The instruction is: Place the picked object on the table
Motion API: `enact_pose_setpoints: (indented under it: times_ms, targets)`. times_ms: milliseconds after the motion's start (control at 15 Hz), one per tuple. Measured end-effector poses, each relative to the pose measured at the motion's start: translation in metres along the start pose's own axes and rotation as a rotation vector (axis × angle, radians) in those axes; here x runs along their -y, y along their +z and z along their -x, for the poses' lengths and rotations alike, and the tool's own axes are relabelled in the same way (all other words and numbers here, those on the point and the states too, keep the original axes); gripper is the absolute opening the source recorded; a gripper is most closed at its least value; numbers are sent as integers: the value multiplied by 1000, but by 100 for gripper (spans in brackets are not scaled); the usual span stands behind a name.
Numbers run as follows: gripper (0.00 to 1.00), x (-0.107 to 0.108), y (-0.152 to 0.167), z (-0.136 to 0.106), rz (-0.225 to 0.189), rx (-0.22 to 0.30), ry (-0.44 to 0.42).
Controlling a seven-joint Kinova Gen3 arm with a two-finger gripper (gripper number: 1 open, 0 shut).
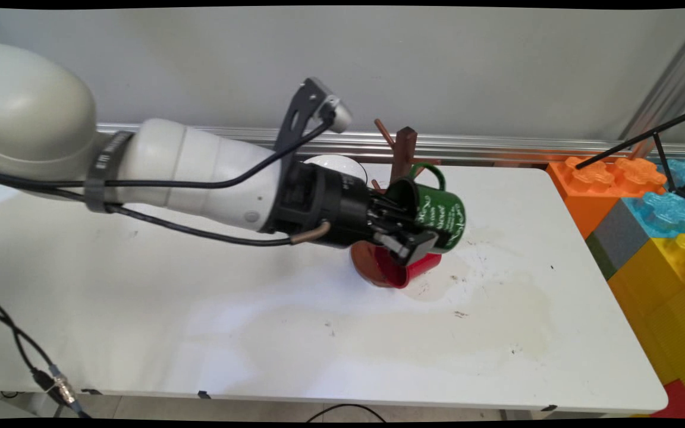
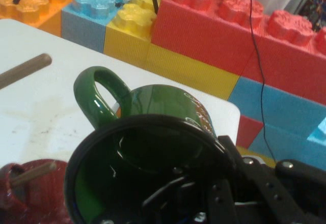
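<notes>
- Mug [image 1: 440, 217], dark green and glossy with white lettering on its side, is held off the counter [image 1: 259, 321] at the middle of the main view, right of centre.
- Its body lies tipped over: the long axis runs roughly level, from the open mouth on the left towards the base at the right of the frame, slightly downward.
- Its loop handle [image 1: 429, 172] stands on the upper side, pointing to the top of the frame; in the hand view the handle [image 2: 97, 99] sits at upper left of the dark mouth.
- Gripper [image 1: 405, 235] reaches in from the left, its jaws clamped on the mug's rim, one finger inside the mouth and one outside against the wall.
- Red mug [image 1: 393, 270] hangs on the mug tree just below the green one, mouth towards the lower left.
- Brown wooden mug tree [image 1: 403, 151] stands just behind, its pegs angled upward, near the green handle.
- White round object [image 1: 336, 166] shows behind the wrist, mostly hidden.
- Large toy blocks [image 1: 654, 220] in orange, blue, yellow and red stack at the right edge.
</notes>
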Motion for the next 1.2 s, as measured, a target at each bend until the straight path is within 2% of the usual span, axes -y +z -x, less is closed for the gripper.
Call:
enact_pose_setpoints:
  times_ms: [400,667,1200]
  targets:
    - [0,14,-32,6,3,69,102]
    - [0,28,-53,10,-3,146,201]
    - [0,59,-79,22,-48,393,402]
